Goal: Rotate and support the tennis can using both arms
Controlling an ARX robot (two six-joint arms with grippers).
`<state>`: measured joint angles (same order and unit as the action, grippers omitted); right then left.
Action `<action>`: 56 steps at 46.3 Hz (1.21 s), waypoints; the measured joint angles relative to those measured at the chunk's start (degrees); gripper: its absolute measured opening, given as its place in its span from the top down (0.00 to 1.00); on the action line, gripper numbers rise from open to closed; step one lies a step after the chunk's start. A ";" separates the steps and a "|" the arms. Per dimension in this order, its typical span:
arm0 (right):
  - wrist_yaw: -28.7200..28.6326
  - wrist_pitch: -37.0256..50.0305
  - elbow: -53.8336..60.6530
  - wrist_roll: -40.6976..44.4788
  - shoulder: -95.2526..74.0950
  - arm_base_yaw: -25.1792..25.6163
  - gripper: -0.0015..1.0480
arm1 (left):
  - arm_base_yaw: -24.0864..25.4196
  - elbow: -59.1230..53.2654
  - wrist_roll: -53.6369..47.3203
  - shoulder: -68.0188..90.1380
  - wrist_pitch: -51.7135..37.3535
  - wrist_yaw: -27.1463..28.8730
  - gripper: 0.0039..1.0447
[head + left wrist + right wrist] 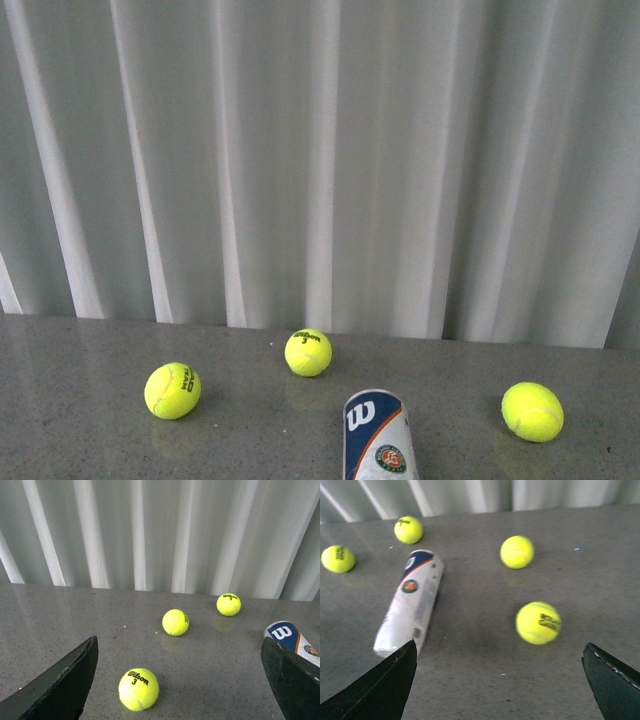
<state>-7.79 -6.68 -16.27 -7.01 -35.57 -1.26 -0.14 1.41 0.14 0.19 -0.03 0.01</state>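
Both hands are hovering spread wide and empty: the left hand [178, 642] is hanging to the left of the can [380, 440], the right hand [499, 644] above the table [90, 420] by its near end, neither one appearing to touch it. The can is lying on its side, logo end pointing away. Balls [308, 352] are sitting loose around the can, one just beyond its far end. A curtain [320, 150] is hanging behind. By this, nothing is done yet: gripping, rotating and supporting are all remaining
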 joint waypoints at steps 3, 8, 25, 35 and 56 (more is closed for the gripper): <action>-0.48 3.41 -5.42 -0.92 -13.44 -3.41 0.07 | 0.00 0.00 0.00 0.00 0.00 0.00 0.06; -4.07 4.39 -12.61 -4.59 -31.08 -8.37 0.07 | 0.00 0.00 0.00 0.00 0.00 0.00 0.06; -3.41 6.78 -27.91 -11.13 -57.94 -16.59 0.07 | 0.00 0.00 0.00 0.00 0.00 0.00 0.06; -3.13 6.34 -34.73 -12.98 -66.88 -17.33 0.07 | 0.00 0.00 0.00 0.00 0.00 0.00 0.06; -3.80 3.74 -47.41 -15.63 -83.73 -18.14 0.07 | 0.00 0.00 0.00 0.00 0.00 0.00 0.06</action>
<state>-11.60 -2.94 -63.68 -22.63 -119.31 -19.40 -0.14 1.41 0.14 0.19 -0.03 0.01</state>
